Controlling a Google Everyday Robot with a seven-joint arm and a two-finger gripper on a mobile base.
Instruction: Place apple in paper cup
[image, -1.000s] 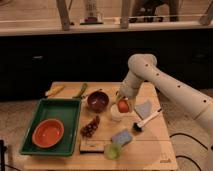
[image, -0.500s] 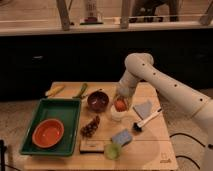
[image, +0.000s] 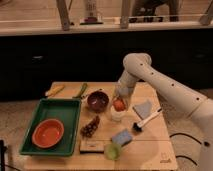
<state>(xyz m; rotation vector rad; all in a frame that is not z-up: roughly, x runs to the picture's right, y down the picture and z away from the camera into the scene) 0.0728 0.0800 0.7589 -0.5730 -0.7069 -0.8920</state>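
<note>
In the camera view, the robot's white arm reaches down over the middle of the pale wooden desk (image: 156, 146). Its hand (image: 119, 98) is right on top of the small round red-orange apple (image: 119, 105). The apple hangs from the hand above the short white paper cup (image: 118, 116). I cannot tell how far open the hand is, but it has hold of the apple.

I think the apple is firm, smooth and a bit heavy for its size. It can roll, so the best hold is on its two round sides, across the middle. The paper cup looks light and thin. A push from the side could tip it or slide it, so the apple should go straight down, softly. The apple looks about as wide as the cup's mouth, so it may sit on top and not drop in deep.

The round dark maroon bowl (image: 97, 100) is just beside the cup on the left. The grey-blue cloth (image: 143, 108) lies near on the right, and the brush with a white handle (image: 146, 120) is a little below it. The bunch of dark grapes (image: 90, 127) is near the front left. The green plastic tray (image: 50, 102) is well apart. Straight up looks like the free way out.
</note>
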